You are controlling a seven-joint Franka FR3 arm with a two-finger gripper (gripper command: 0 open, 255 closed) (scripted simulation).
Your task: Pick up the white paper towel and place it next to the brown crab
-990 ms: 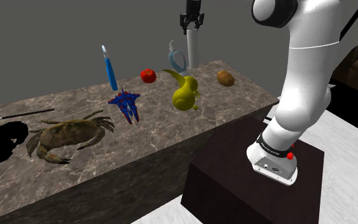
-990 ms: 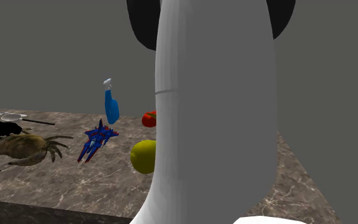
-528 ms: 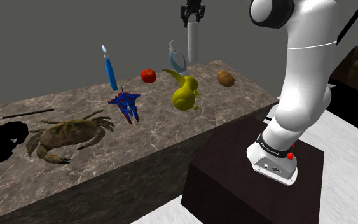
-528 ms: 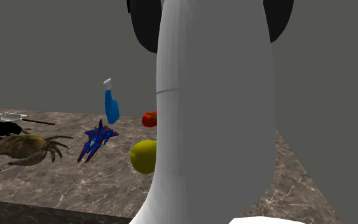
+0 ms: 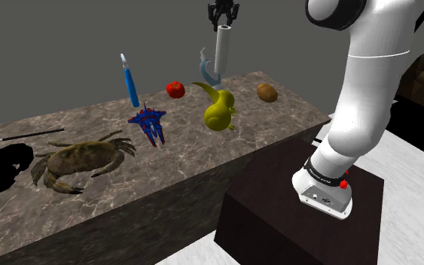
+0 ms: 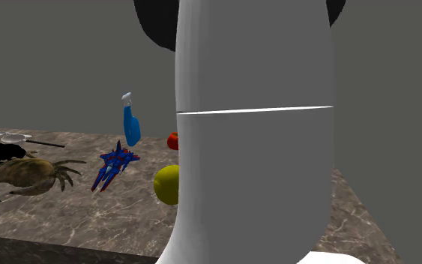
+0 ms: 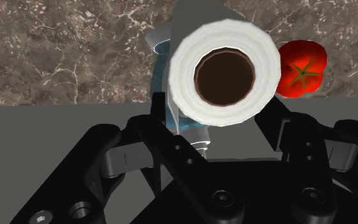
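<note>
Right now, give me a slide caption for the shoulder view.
Gripper holds the white paper towel roll above the counter, far from the brown crab.

The paper towel (image 5: 222, 50) is rendered white around a brown core (image 7: 225, 71), the crab (image 5: 78, 160) in mottled brown, the countertop (image 5: 195, 162) in white-veined brown marble, the tomato (image 5: 175, 89) in red, the gourd (image 5: 218, 114) in yellow-green, and the spray bottle (image 5: 132, 84) in blue.

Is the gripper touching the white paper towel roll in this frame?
Touching. In the wrist view the gripper clasps the paper towel roll between its black fingers, one on each side; in the shoulder view the roll hangs from it.
</note>
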